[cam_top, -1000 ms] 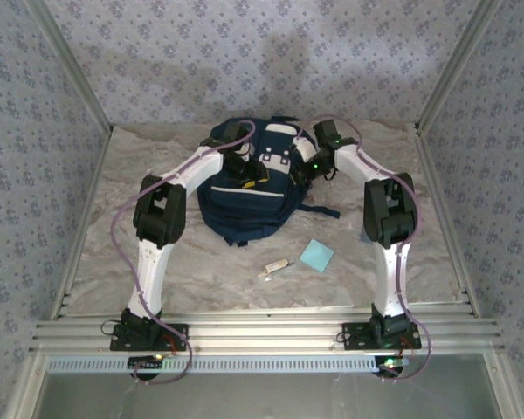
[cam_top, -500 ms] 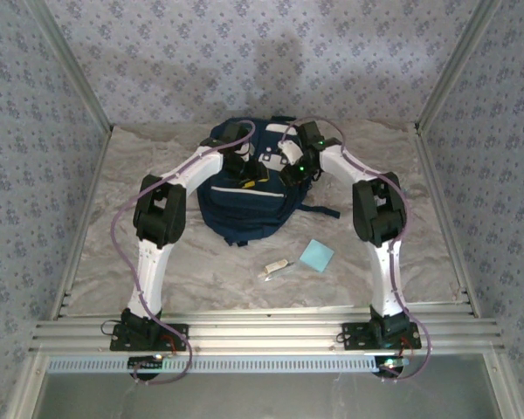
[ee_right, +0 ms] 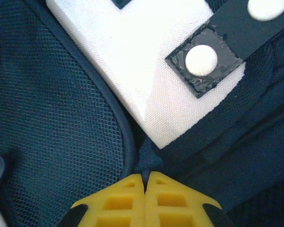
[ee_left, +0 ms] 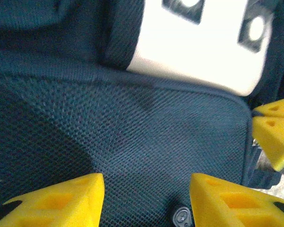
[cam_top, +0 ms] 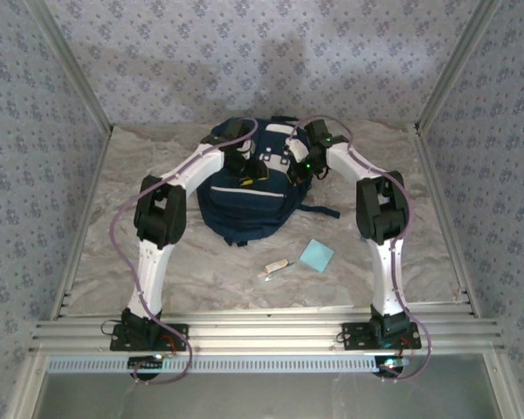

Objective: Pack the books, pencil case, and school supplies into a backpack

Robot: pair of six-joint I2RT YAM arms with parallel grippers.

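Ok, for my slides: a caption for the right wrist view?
Right gripper, shut, at a seam of the backpack, beside its white patch.

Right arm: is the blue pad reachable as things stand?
Likely yes. The pad lies flat on the table, near side of the backpack, on the right arm's side, with nothing on it; the white stick lies apart. The right gripper is at the backpack, fingers shut, so it must open first.

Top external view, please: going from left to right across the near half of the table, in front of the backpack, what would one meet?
left arm → white stick-like item → light-blue pad → right arm
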